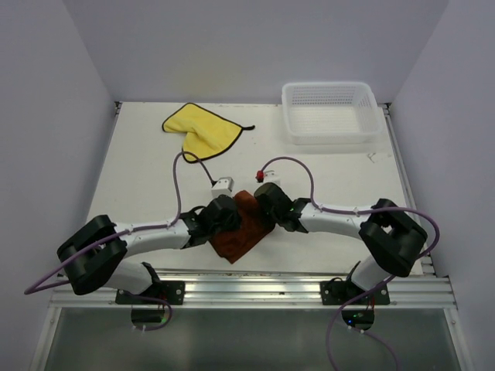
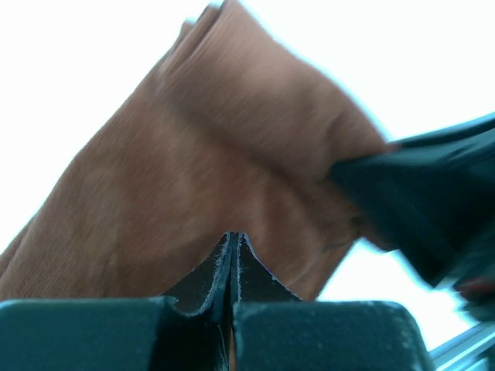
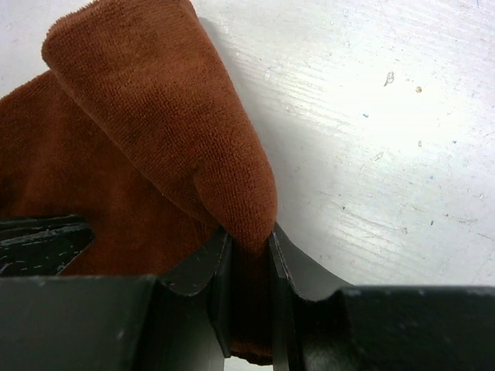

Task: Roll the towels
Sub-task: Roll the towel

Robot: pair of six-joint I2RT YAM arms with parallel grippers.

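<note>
The rust-brown towel lies near the table's front, between both grippers, with one edge folded over into a thick roll. My right gripper is shut on that rolled fold, and cloth fills the gap between its fingers. In the left wrist view my left gripper has its jaws pressed together, the tips resting against the brown towel with no cloth seen between them. From above, the left gripper and right gripper face each other across the towel. The yellow towel lies crumpled at the back left.
A white mesh basket stands at the back right. A small white box and a red-tipped part sit just behind the grippers, with purple cables looping above them. White walls close in the table.
</note>
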